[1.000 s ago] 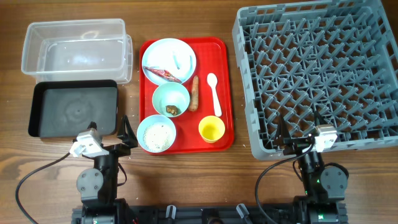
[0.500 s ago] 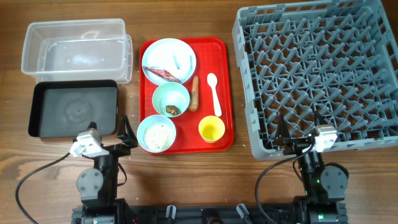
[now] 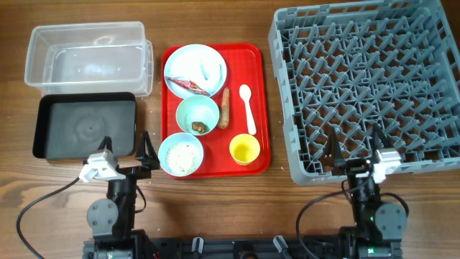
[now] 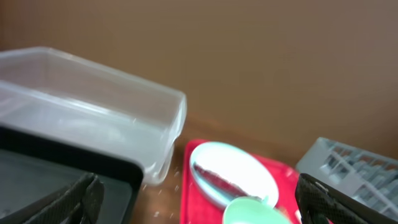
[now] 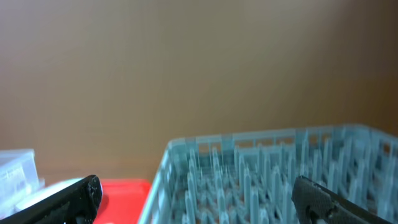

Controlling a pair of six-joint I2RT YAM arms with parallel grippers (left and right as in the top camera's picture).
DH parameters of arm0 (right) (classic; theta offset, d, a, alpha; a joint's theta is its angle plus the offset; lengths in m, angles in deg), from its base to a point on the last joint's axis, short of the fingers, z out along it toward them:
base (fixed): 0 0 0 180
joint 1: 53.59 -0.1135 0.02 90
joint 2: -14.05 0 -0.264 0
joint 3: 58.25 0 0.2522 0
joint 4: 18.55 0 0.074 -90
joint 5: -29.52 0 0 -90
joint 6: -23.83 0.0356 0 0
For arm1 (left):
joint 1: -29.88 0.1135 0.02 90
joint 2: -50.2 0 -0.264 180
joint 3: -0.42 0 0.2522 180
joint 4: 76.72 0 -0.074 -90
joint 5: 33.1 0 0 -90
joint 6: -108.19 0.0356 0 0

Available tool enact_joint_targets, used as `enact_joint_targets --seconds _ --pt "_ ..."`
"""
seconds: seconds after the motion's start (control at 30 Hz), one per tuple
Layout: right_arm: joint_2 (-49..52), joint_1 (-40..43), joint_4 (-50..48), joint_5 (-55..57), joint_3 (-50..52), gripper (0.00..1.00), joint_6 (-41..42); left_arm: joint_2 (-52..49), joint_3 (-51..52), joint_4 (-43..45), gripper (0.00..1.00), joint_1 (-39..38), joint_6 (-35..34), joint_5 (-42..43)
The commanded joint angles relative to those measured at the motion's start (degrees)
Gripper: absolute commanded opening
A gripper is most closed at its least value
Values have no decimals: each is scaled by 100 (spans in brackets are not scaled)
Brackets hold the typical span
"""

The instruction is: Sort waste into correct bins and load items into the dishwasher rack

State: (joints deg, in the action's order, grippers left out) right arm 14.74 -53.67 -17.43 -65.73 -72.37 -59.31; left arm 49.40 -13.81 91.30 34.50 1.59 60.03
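Observation:
In the overhead view a light blue plate [image 3: 195, 66] holds the red-and-white wrapper [image 3: 188, 86]. The orange stick [image 3: 225, 108] and white spoon [image 3: 248, 108] lie beside it. A pale green bowl [image 3: 194, 111] holds the brown lump [image 3: 200, 127]. A light blue bowl [image 3: 164, 160] holds rice [image 3: 180, 155]. The yellow cup [image 3: 244, 150] stands to its right. The clear tub [image 3: 86, 54] and black tray [image 3: 85, 126] sit at the left, the grey rack [image 3: 366, 79] at the right. My left gripper [image 3: 126, 144] is open and empty by the black tray. My right gripper [image 3: 353, 140] is open and empty at the rack's front edge.
All dishes sit on a flat red serving tray [image 3: 262, 86]. The left wrist view shows the tub [image 4: 93, 118], black tray [image 4: 62, 174], plate [image 4: 249, 171] and green bowl [image 4: 255, 213]. The right wrist view shows the rack [image 5: 273, 174] and the red tray [image 5: 124, 190].
My right gripper has shifted a little to the right along the rack's front edge. The left gripper and all objects have stayed put.

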Motion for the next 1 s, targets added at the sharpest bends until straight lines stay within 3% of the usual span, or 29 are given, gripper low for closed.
enact_joint_targets --seconds 0.0,0.27,0.5,0.63,0.77,0.97 --pt "-15 -28 -256 31 -120 100 61 42 -118 214 100 0 118 197" --pt "160 -28 -638 26 -728 100 59 -308 -1049 205 100 0 122 162" --pt "1453 -28 -522 -463 -1725 100 -739 -2483 -2789 -79 100 0 144 785" --pt "2496 -28 118 -820 -2612 100 -839 -4092 -4315 -804 100 -2 146 1134" --pt "3493 -28 1099 -1034 -3589 100 -835 -6022 -6535 -2361 100 -216 551 1237" --pt "4433 -31 2603 -1034 -4605 100 -835 -8907 -9471 -4572 100 -1010 584 282"
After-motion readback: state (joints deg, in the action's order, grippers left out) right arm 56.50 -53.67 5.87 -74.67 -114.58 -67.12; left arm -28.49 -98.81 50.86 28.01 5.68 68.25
